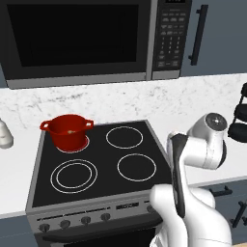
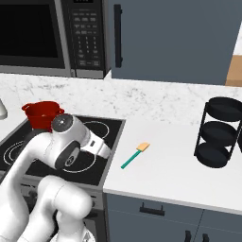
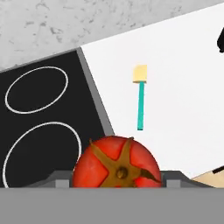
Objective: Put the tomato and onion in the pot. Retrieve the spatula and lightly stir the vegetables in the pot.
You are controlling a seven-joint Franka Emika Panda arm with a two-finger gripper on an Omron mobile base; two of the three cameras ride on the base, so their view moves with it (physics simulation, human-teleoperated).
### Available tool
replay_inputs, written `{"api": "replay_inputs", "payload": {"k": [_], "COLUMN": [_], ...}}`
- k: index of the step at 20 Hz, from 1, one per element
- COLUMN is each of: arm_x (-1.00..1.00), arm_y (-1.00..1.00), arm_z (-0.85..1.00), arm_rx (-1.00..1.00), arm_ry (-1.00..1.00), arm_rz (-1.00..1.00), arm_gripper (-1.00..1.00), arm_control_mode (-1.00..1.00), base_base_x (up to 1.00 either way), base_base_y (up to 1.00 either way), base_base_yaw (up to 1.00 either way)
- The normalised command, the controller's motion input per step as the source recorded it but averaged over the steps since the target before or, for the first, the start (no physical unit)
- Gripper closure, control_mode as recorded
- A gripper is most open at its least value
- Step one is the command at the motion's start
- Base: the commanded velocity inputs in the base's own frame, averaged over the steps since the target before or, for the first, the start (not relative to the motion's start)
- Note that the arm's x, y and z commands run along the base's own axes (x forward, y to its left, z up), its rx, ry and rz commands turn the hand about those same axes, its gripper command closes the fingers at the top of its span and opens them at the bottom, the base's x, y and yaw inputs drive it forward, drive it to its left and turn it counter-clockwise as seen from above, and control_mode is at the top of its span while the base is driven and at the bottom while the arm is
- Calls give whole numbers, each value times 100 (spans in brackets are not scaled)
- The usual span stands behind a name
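Two steps of the task look unfinished, and the first is under way. A white robot arm stands in front of a black stove with four burner rings.

Seen from the camera on the hand, the tomato [image 3: 116, 162] sits right at the bottom edge, close against the hand, its brown star-shaped stem facing the camera. It appears to be held by the hand, the grey fingertips showing on either side of the fruit, about its width apart. Below the tomato lie the right edge of the stove and the white surface beside it.

The pot [image 1: 67, 131] is red, with two loop handles, and sits on the back left burner, well apart from the arm. From the left base camera its inside looks dark with a small pale spot at the bottom; whether anything is in it cannot be made out. The onion cannot be identified.

The spatula [image 2: 135, 155] lies flat and untouched on the white surface just right of the stove, teal handle toward the front edge, pale yellow head toward the wall.

My judgement: the tomato has yet to reach the pot, and fetching the spatula and stirring are both left to do.
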Motion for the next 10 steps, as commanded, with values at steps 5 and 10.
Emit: {"api": "replay_inputs", "payload": {"k": [5,10], "arm_x": [0,0], "arm_y": [100,100], "arm_z": [93,34], "arm_rx": [-1,-9], "arm_ry": [-1,0], "arm_rz": [9,9], "arm_gripper": [100,100], "arm_control_mode": [-100,-100], "base_base_x": [0,0], "base_base_y": [0,0], "base_base_yaw": [0,0]}}
